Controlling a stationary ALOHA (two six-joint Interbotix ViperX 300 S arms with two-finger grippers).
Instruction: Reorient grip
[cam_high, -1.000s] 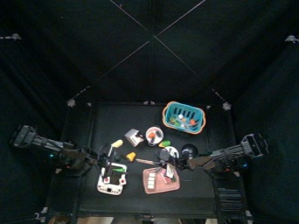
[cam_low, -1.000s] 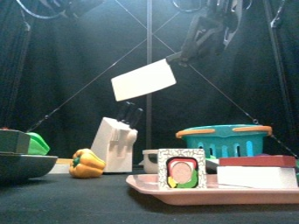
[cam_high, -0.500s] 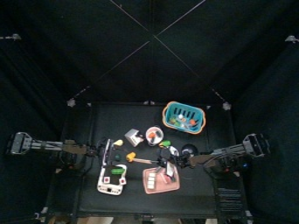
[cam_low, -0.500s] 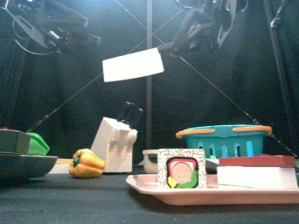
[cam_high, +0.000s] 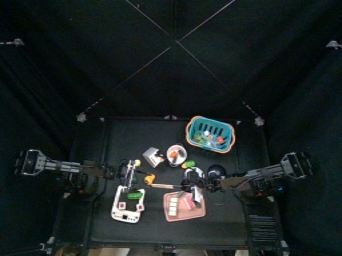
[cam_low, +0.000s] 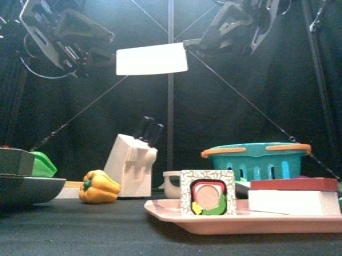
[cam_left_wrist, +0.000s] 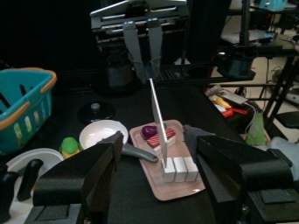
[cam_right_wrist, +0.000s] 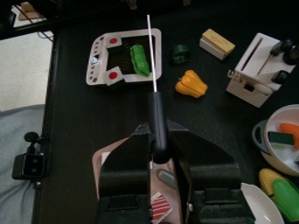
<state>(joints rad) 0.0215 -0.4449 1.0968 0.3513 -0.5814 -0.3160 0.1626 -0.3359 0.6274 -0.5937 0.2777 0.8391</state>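
Note:
A cleaver with a broad white blade (cam_low: 150, 60) hangs level, high above the table. My right gripper (cam_right_wrist: 156, 144) is shut on its black handle (cam_right_wrist: 156, 118), and the blade (cam_right_wrist: 153, 48) shows edge-on beyond it. In the front view my right gripper (cam_low: 221, 35) is at the blade's right end. My left gripper (cam_low: 70, 45) is up at the blade's left end, its jaws wide apart. In the left wrist view the thin blade (cam_left_wrist: 155, 114) points toward my left gripper (cam_left_wrist: 158, 171), with its tip near the gap between the jaws.
On the table below are a teal basket (cam_low: 257, 160), a white knife block (cam_low: 130, 165), a yellow pepper (cam_low: 98, 186), a pink tray (cam_low: 241, 214) with a boxed item, and a white tray (cam_high: 130, 207) at the front left.
The blade has turned from tilted to level and moved left. My left arm has come down into the front view's upper left, close to the blade's left end.

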